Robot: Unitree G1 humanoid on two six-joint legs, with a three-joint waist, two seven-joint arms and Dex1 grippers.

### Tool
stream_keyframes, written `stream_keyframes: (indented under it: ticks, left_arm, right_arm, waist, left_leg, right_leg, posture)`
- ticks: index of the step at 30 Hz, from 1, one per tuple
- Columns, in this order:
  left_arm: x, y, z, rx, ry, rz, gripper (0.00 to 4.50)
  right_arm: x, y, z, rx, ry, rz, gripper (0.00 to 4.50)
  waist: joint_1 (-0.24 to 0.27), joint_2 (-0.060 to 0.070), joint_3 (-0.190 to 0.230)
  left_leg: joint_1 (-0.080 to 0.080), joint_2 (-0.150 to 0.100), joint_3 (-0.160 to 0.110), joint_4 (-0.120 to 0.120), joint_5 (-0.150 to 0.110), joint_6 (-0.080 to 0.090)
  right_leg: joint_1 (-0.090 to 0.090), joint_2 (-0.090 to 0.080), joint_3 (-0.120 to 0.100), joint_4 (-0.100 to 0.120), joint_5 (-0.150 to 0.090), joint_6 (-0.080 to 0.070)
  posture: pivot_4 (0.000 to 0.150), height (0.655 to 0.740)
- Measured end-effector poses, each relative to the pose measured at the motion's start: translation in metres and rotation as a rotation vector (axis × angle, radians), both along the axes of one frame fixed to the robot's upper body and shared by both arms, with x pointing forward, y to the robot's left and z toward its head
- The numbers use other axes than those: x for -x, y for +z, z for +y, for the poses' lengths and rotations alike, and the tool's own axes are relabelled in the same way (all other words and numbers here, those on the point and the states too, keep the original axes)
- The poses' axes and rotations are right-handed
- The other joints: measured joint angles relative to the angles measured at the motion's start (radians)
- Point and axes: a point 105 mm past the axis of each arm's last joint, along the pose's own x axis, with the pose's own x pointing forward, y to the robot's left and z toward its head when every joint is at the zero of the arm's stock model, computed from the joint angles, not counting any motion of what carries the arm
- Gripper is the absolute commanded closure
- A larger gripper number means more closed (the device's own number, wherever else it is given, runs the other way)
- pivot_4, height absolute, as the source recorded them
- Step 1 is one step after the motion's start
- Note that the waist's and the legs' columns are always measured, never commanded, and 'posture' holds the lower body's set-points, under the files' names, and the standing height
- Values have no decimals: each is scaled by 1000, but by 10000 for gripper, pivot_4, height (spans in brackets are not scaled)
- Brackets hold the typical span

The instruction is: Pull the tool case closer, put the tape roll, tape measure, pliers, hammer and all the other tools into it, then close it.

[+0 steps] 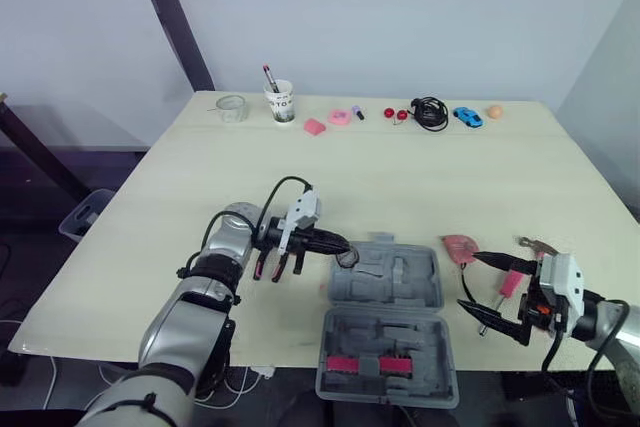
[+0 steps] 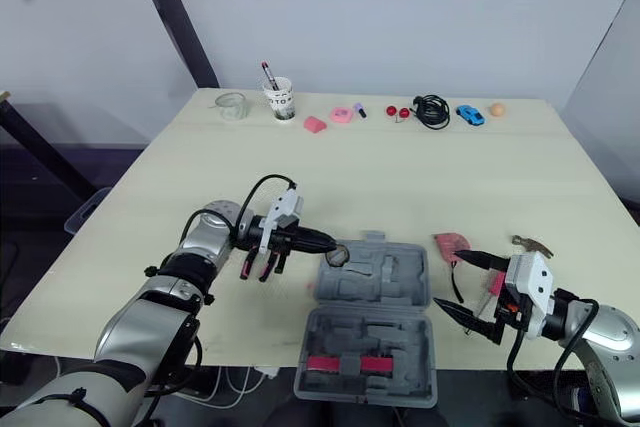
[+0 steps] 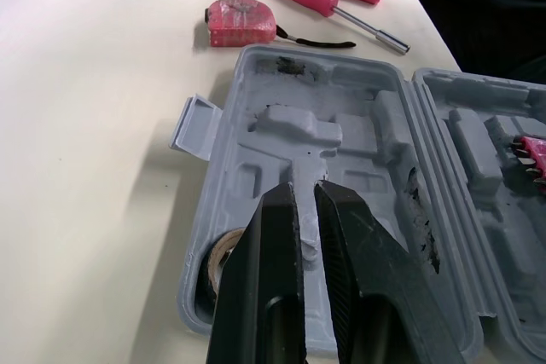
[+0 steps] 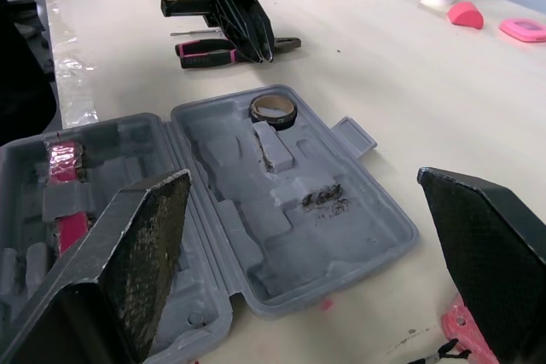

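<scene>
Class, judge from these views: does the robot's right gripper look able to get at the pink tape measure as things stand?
Probably yes. The open right gripper hangs just beside the tape measure, which lies on the bare table next to the tool case, with nothing between them.

- The left arm (image 1: 185, 312) bends at the elbow, and its forearm runs forward and toward the robot's right
- The left gripper (image 1: 345, 246) lies about level, tips pointing to the robot's right; its 2 black fingers (image 3: 269, 279) sit almost together, with a thin slit between them
- The right arm (image 1: 612, 323) comes in low from the right
- The right gripper (image 1: 467, 280) points to the robot's left, its 2 fingers spread wide apart
</scene>
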Motion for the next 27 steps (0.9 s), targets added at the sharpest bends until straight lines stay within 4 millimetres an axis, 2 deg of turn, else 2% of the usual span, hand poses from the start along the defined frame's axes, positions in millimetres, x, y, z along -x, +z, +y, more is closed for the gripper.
stream_keyframes:
  ticks: [16, 22, 27]
  left_arm:
    - [-5, -29, -18, -42, 65, -48, 40468]
    - [-5, -40, -17, -100, 79, -54, 40468]
    - [-8, -42, -18, -112, 102, -70, 40468]
  right_arm:
    - [-1, 0, 2, -14, -21, -11, 0]
    - [-1, 1, 3, -15, -25, -15, 0]
    - [-1, 3, 4, -15, -26, -24, 0]
  waist:
    - [0, 0, 0]
    - [0, 0, 0]
    - [0, 0, -1]
  left_leg:
    - [0, 0, 0, 0, 0, 0]
    - [0, 0, 0, 0, 0, 0]
    - [0, 0, 0, 0, 0, 0]
  right_leg:
    - [0, 0, 0, 0, 0, 0]
    - [0, 0, 0, 0, 0, 0]
    - [0, 0, 0, 0, 0, 0]
  posture:
    - [1500, 7400]
    - [1500, 7400]
    - [1500, 7400]
